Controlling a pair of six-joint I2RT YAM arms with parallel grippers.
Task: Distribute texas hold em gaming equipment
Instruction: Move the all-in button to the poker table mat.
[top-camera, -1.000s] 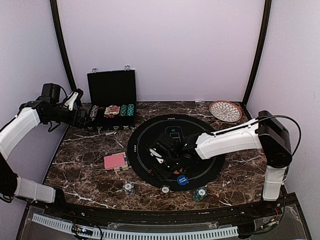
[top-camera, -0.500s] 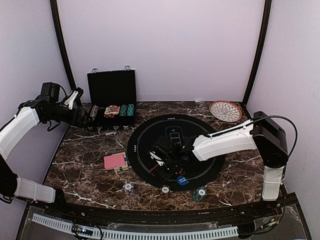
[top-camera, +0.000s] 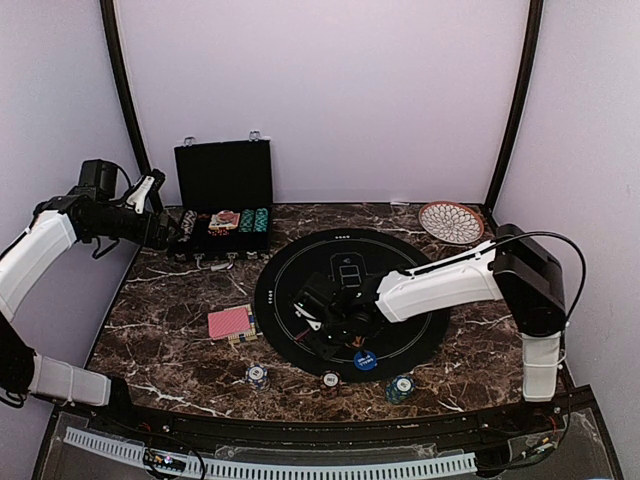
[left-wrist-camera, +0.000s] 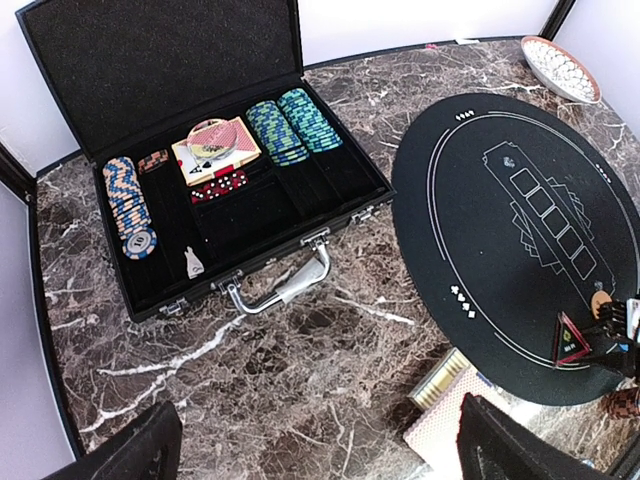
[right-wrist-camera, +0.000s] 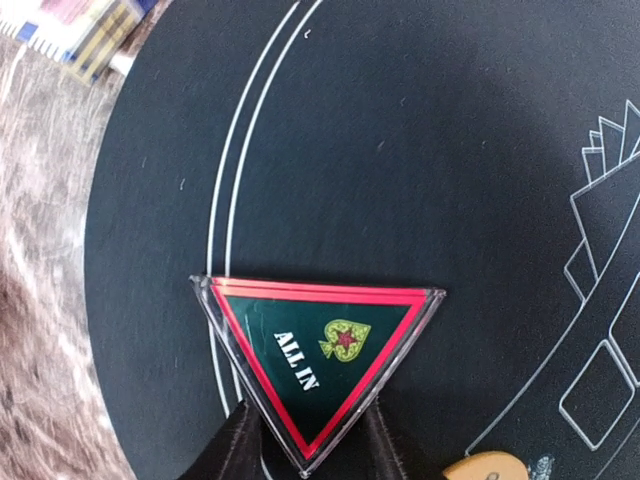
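My right gripper (top-camera: 316, 319) is closing on a clear triangular "ALL IN" marker (right-wrist-camera: 320, 340), around its lower corner just above the left part of the black round mat (top-camera: 400, 270). The marker also shows in the left wrist view (left-wrist-camera: 572, 340). A blue button disc (top-camera: 365, 360) lies at the mat's near edge, and an orange disc (right-wrist-camera: 485, 468) lies by the right fingers. A pink-backed card deck (top-camera: 230, 322) lies left of the mat. Three small chip stacks (top-camera: 257, 375) (top-camera: 330, 379) (top-camera: 401, 387) stand along the near edge. My left gripper (top-camera: 165, 232) is open and empty, raised at the left, near the case.
An open black chip case (top-camera: 222, 200) with chips and cards stands at the back left. A patterned round plate (top-camera: 451, 221) sits at the back right. Bare marble (left-wrist-camera: 300, 370) lies between the case and the deck.
My right gripper has lowered slightly over the mat towards the triangular marker. My left arm has risen a little.
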